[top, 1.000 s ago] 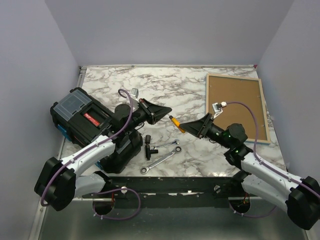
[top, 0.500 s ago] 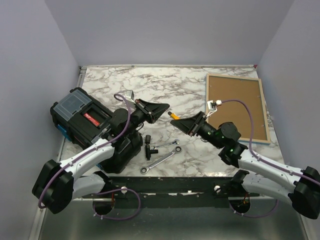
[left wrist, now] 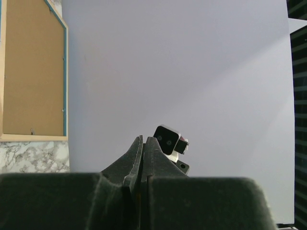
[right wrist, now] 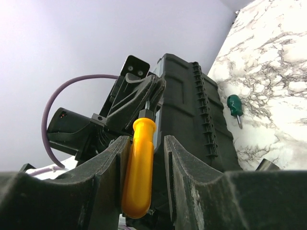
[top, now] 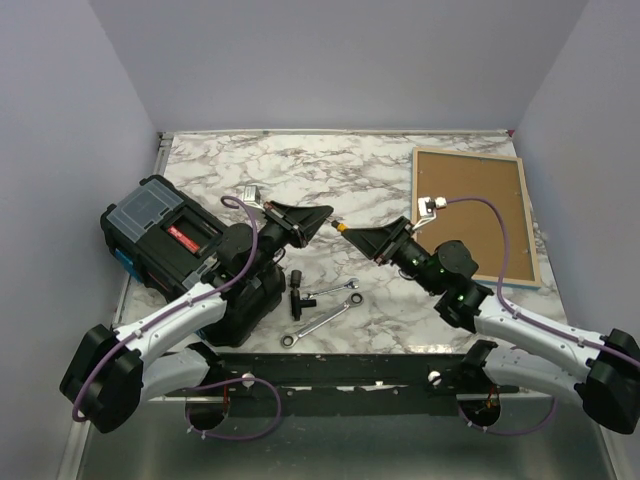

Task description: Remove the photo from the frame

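Observation:
The frame [top: 470, 210] lies face down at the back right of the table, brown back up; it also shows in the left wrist view [left wrist: 33, 72] with a thin turquoise edge. The photo is hidden. Both grippers are above the table's middle, left of the frame, tip to tip. A yellow-handled screwdriver [top: 342, 229] [right wrist: 139, 167] lies between my right gripper's [top: 353, 234] [right wrist: 145, 140] jaws, which stand apart, with a gap on one side of the handle. My left gripper [top: 325, 214] [left wrist: 144, 139] [right wrist: 146, 96] is shut on its shaft.
A black toolbox [top: 160, 235] [right wrist: 192, 110] stands at the left, a black case [top: 235, 300] in front of it. Two wrenches [top: 320, 315] and a black tool [top: 298, 290] lie at the front middle. A green screwdriver [right wrist: 235, 106] lies on the marble.
My right gripper has moved left and back until its open jaws came around the screwdriver's handle. My left gripper has edged back slightly. The frame has not moved.

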Tool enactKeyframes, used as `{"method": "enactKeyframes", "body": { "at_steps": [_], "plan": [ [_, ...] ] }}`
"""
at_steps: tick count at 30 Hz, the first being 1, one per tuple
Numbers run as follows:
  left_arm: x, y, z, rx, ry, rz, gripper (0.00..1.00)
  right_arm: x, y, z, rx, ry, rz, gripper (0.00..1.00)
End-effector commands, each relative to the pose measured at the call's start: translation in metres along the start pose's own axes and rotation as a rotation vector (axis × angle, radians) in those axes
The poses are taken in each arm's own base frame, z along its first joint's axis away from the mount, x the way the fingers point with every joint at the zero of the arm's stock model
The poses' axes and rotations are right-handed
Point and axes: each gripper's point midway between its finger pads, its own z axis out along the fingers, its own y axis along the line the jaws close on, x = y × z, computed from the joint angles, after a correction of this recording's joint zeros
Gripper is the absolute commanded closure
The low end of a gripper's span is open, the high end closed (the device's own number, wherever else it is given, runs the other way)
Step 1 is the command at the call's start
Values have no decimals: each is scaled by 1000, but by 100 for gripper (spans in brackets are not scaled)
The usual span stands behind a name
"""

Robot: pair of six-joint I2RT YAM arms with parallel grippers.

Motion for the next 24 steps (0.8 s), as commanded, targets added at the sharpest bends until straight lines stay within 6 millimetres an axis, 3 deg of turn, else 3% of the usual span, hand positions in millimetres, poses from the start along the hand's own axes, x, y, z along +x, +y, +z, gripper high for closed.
{"method": "enactKeyframes", "body": {
  "at_steps": [1,5,6,8,10,13,16,17,18,21,24],
  "plan": [
    [-1,-19,-2,74,-22,-28,100,-9,5,8,4,-34,-22,61],
    [-1,-20,-2,82,-27,-37,100,-8,9,11,-6,-24,-31,66],
    [-1,-21,-1,84,-25,-37,100,-8,8,11,-3,-23,-30,70],
    [2,-21,-1,87,-15,-30,100,-6,5,13,9,-15,-36,99],
    [9,-18,-1,70,24,1,97,-5,-4,13,58,-3,-56,100],
    [10,6,-4,-75,34,127,55,-9,-25,1,184,-12,-94,99],
    [-6,26,-19,-201,-25,322,35,-16,-56,-19,370,-1,-201,100],
    [-14,34,-25,-244,-54,395,21,-18,-71,-30,463,9,-237,100],
    [-23,37,-30,-281,-85,456,15,-19,-83,-40,538,33,-278,100],
    [-35,45,-40,-355,-90,653,13,-30,-118,-67,779,96,-403,100],
    [-25,53,-36,-396,32,769,15,-50,-149,-91,991,191,-492,100]
  ]
}}
